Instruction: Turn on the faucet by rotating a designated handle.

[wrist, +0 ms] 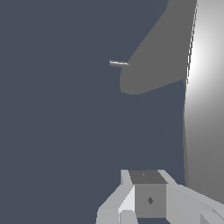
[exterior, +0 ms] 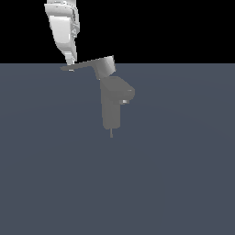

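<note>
The grey faucet (exterior: 111, 105) stands upright on the floor, its short spout (exterior: 127, 94) pointing to the exterior view's right. On top, the handle (exterior: 85, 66) is a thin flat blade running from its block hub (exterior: 105, 65) toward the exterior view's left. My white gripper (exterior: 69, 60) comes down from above and meets the blade's far tip. Its fingers look pressed together, with nothing between them. In the wrist view the handle (wrist: 205, 109) is a bright strip beside the gripper (wrist: 148, 199), and the dark faucet (wrist: 153, 65) body lies beyond.
A flat blue-grey floor (exterior: 174, 183) spreads all around the faucet. A thin pin (exterior: 111, 133) sticks out below the column, and the same pin (wrist: 118, 64) shows in the wrist view. Nothing else stands nearby.
</note>
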Robot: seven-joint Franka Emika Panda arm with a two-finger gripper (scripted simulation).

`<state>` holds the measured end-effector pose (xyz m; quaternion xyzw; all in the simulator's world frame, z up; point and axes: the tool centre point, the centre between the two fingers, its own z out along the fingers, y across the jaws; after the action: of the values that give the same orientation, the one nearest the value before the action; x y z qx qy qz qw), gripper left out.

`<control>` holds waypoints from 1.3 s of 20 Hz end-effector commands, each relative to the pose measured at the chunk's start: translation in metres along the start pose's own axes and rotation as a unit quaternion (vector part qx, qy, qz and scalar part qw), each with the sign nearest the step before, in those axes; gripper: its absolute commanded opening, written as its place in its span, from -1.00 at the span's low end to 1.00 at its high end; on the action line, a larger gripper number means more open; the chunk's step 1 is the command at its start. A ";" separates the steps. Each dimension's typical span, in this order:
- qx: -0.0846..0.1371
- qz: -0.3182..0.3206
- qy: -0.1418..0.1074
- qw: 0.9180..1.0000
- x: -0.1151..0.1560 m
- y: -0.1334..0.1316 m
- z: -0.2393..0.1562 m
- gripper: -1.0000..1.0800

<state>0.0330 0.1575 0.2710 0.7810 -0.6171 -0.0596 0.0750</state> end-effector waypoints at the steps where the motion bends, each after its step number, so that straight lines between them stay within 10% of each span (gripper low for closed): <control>1: -0.004 0.004 0.002 1.000 0.006 -0.001 0.003 -1.00; 26: -0.003 0.017 -0.003 1.000 -0.003 0.025 0.007 -1.00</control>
<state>0.0127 0.1567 0.2672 0.7710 -0.6295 -0.0620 0.0740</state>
